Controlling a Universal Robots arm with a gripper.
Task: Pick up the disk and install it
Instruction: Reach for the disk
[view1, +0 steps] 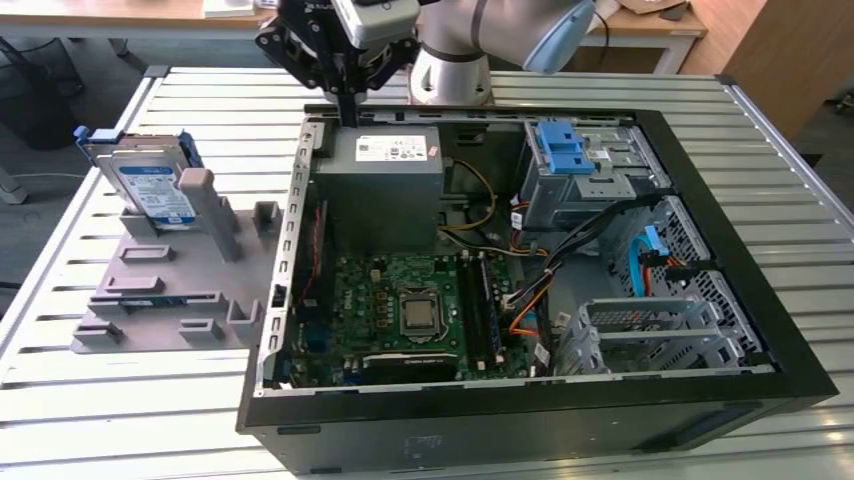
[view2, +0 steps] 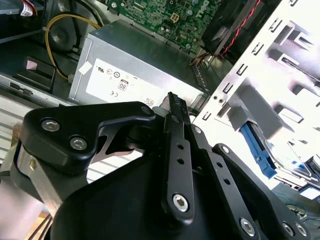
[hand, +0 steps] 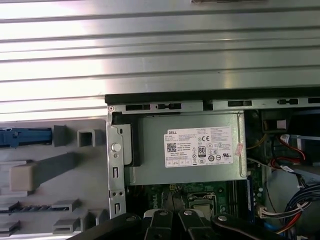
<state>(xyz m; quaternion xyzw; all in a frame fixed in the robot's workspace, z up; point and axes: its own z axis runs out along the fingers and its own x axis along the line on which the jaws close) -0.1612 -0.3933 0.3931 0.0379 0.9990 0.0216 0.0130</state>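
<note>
One disk is stood in the stand, at ten o'clock of the case. The claw, closed and empty, is held over the case rim, which could be struck.

The gripper hovers near the grey box.

Slatted metal table: lying across the exterior view, with light glaring off its slats in the first wrist view. Grey floor: showing at nine o'clock. Wooden desk: standing at one o'clock. Wooden cabinet: standing at two o'clock.
</note>
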